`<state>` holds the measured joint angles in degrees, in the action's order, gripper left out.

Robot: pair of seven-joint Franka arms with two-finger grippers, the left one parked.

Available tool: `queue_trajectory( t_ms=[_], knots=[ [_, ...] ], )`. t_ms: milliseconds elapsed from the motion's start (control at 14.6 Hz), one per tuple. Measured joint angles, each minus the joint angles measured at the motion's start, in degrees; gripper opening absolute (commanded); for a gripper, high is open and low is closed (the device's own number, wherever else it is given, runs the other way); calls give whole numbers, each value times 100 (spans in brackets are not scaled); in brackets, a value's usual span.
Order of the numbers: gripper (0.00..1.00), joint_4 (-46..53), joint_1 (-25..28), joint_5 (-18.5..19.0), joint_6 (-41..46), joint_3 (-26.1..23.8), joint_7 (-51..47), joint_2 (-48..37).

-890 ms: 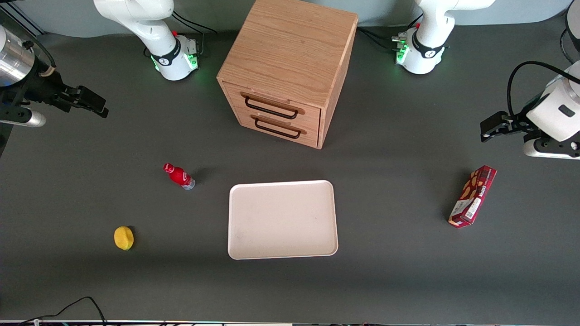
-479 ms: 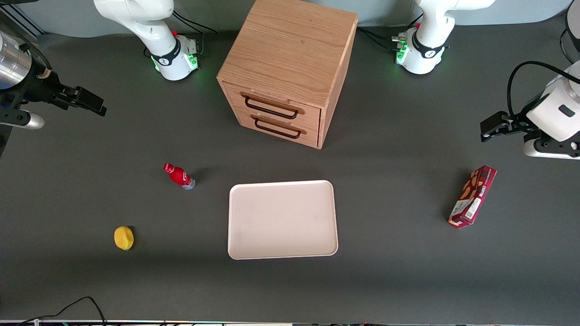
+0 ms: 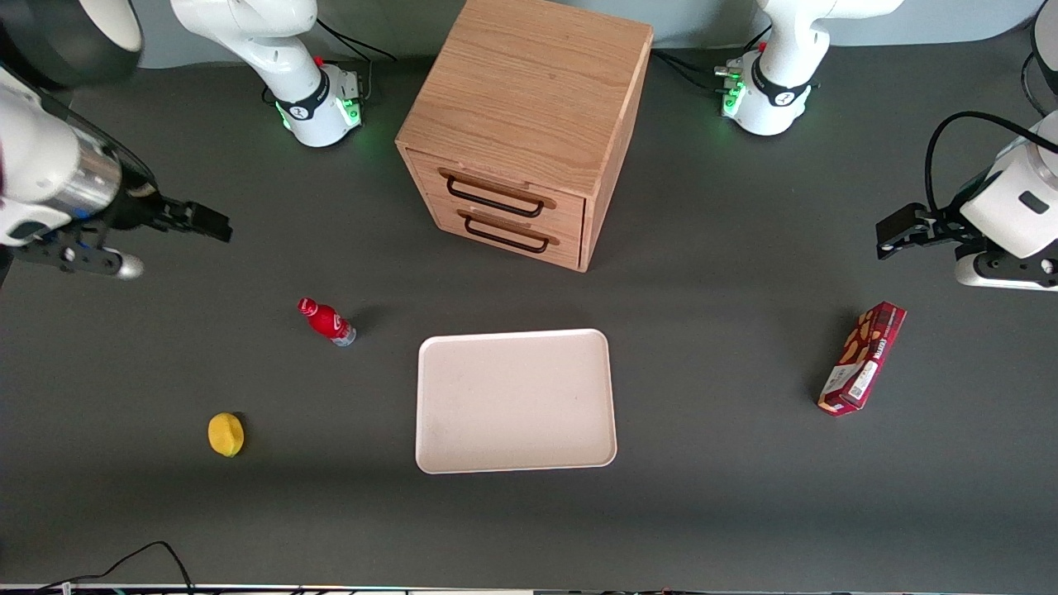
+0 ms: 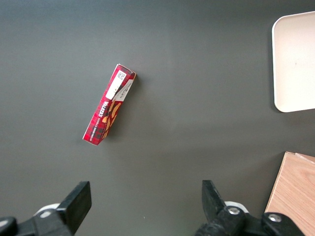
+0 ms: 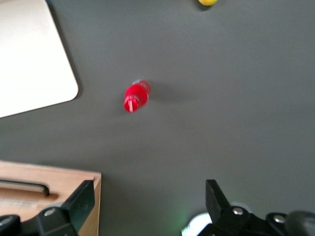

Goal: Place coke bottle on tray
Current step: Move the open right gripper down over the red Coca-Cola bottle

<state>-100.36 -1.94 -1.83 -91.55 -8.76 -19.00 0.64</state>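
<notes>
Working-arm end of the table, front view read across.

Gripper [image 3: 211,225] hung above bare table [image 3: 744,512] at the working arm's end, well apart from everything, holding nothing. In the right wrist view its two fingers [image 5: 81,201] stood spread with a wide gap between them.

Lemon [image 3: 226,435] sat alone, nearer the front camera than the gripper and than the bottle. Not part of the task.

Coke bottle [image 3: 326,321] stood upright on the table, just short of the tray and not touching it. From the wrist camera the red cap faced almost straight up, so its long axis ran near vertical. Clear base rested on the table.

Key relation: the bottle lay nearer the front camera than the gripper, and toward the tray and the middle of the table. The gripper was also higher than the bottle's cap. Judged that the next move called for travel toward the front camera and inward, then a descent, with the fingers straddling the body below the cap. An upright, narrow bottle could tip if a finger clipped it on the way down.

Tray [image 3: 430,450] lay flat with nothing on it, beside the bottle, in front of the drawer cabinet [image 3: 529,107]. Short carry judged.

Snack box [image 3: 862,357] lay toward the parked arm's end, well apart.

Task not yet started on the bottle.
</notes>
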Motion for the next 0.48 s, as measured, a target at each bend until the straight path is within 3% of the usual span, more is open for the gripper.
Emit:
queue_trajectory(
  t_ms=[274,479],
  knots=[
    [100,-1350,84,-15,-1805,-36,-19,183],
    [100,-1812,153,-17,-2753,-128,-202,523]
  ],
)
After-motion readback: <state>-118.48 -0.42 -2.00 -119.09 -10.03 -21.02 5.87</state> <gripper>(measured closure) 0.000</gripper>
